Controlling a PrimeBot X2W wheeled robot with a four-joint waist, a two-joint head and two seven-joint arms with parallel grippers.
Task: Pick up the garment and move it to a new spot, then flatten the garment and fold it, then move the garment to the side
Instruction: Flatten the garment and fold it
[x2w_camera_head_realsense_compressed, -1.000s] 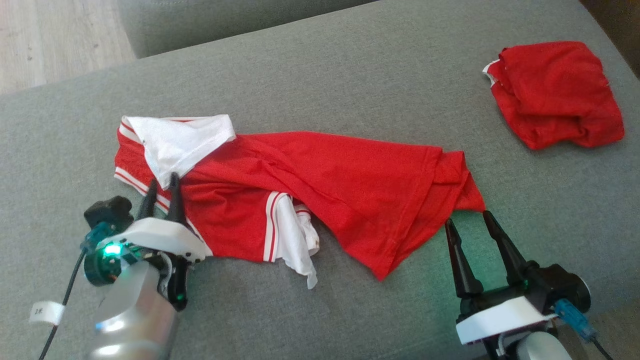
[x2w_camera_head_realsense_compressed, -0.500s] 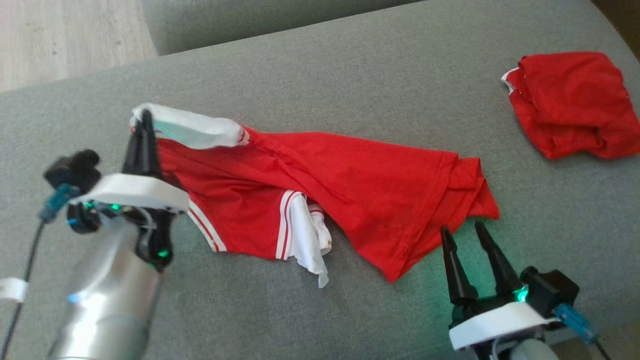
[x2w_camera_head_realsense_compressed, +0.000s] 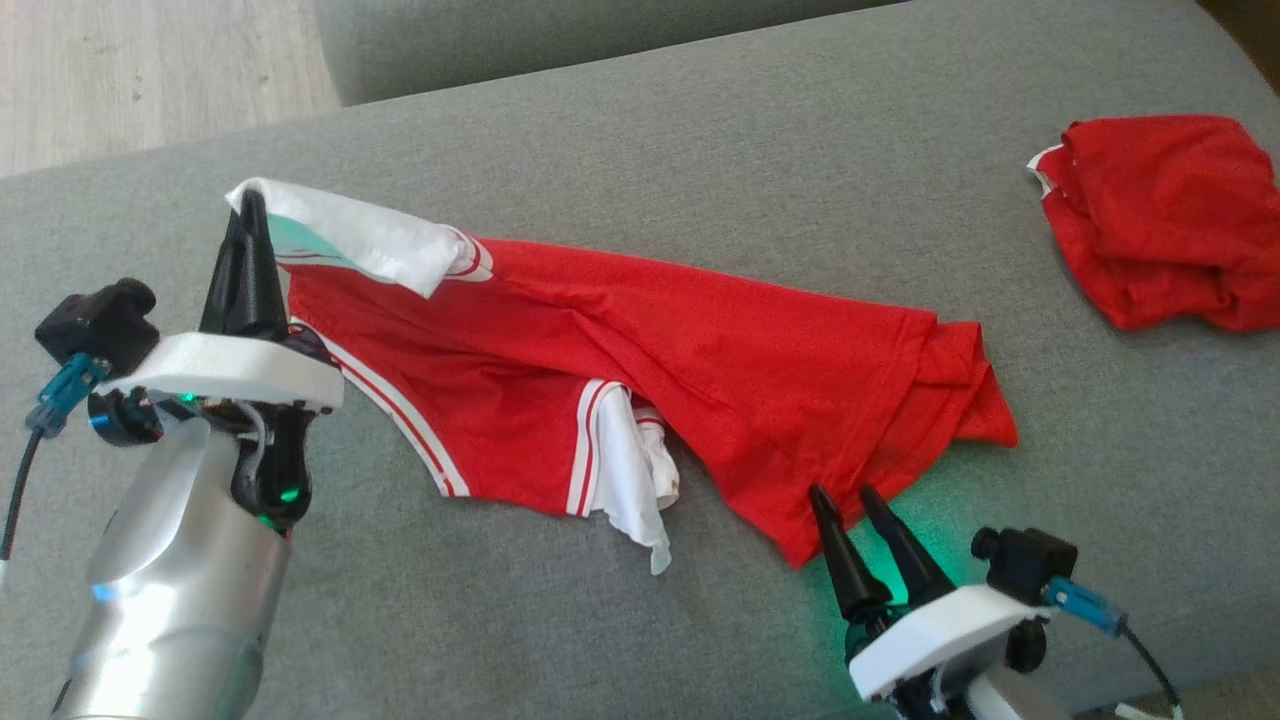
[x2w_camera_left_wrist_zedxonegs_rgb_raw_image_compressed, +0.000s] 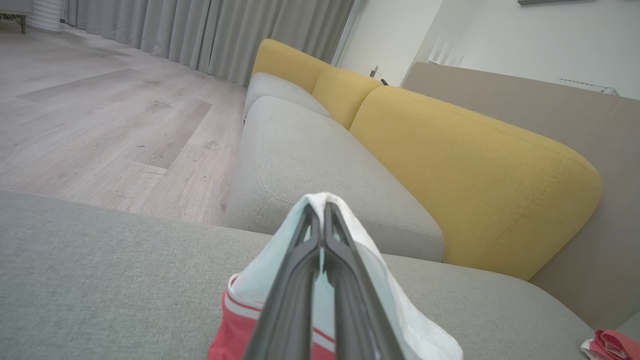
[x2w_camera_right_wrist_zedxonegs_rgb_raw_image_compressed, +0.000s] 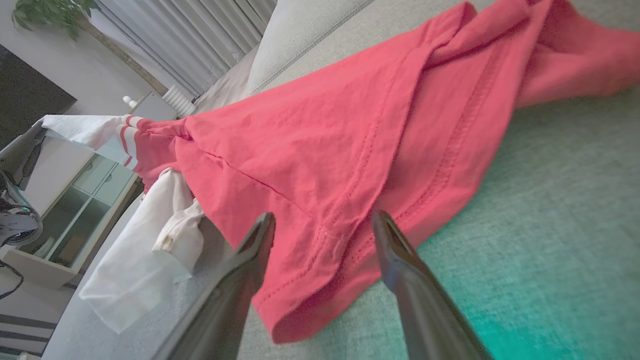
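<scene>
Change: a second ago the left hand (x2w_camera_head_realsense_compressed: 249, 205) stood low over the garment's (x2w_camera_head_realsense_compressed: 640, 350) striped edge with its fingers apart. It has since closed on the white flap (x2w_camera_head_realsense_compressed: 370, 240) and risen, lifting that end clear of the sofa (x2w_camera_head_realsense_compressed: 700, 130).
Left hand: fully shut, with the flap pinched between its fingers. In the wrist view the white cloth drapes over both tips.
Right hand (x2w_camera_head_realsense_compressed: 843, 495): wide open and holding nothing. It has moved in on the red hem (x2w_camera_right_wrist_zedxonegs_rgb_raw_image_compressed: 320, 280), which lies just ahead of its tips; contact cannot be told.
Meaning: the pick-up appears half made, with one end secured and the hem end still to be gripped. Moving, flattening and folding remain.
Garment, place: strung out between the two hands. It is raised at the left hand and lies on the sofa from there to the right hand.
Garment, look: red with white striped trim, creased lengthwise. A crumpled white sleeve (x2w_camera_head_realsense_compressed: 630, 470) pokes out on the near side.
Other: a red bundle (x2w_camera_head_realsense_compressed: 1160, 215) lies well beyond the right hand, on its outer side.
</scene>
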